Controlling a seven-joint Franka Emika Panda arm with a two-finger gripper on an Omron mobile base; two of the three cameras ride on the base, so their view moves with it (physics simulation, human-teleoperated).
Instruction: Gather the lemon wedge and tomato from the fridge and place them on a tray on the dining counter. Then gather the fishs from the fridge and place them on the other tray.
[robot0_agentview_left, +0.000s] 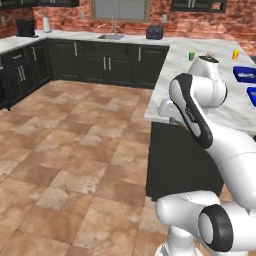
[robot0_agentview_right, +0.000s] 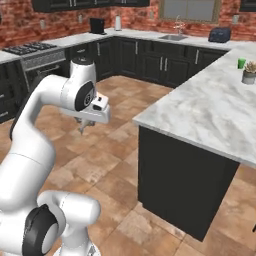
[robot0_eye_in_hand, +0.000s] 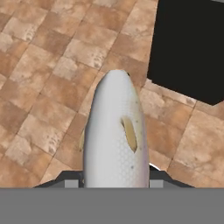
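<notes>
A grey-silver fish (robot0_eye_in_hand: 116, 131) with a tan fin stands up between the fingers of my gripper (robot0_eye_in_hand: 114, 181), which is shut on it, nose pointing away over the tiled floor. In the right base view the gripper (robot0_agentview_right: 84, 126) hangs below the white hand, above the floor and left of the dining counter (robot0_agentview_right: 210, 115). The dining counter (robot0_agentview_left: 200, 85) carries two blue trays at its right, one (robot0_agentview_left: 245, 73) farther back and one (robot0_agentview_left: 252, 95) nearer. What lies in the trays is too small to tell. The fridge, the lemon wedge and the tomato are out of view.
The counter's black base (robot0_eye_in_hand: 192, 48) stands close ahead of the hand. On the marble top are a green cup (robot0_agentview_right: 241, 63), a potted plant (robot0_agentview_right: 248, 75) and a yellow thing (robot0_agentview_left: 235, 54). Dark cabinets with a sink (robot0_agentview_left: 111, 36) line the back wall. Open tiled floor lies to the left.
</notes>
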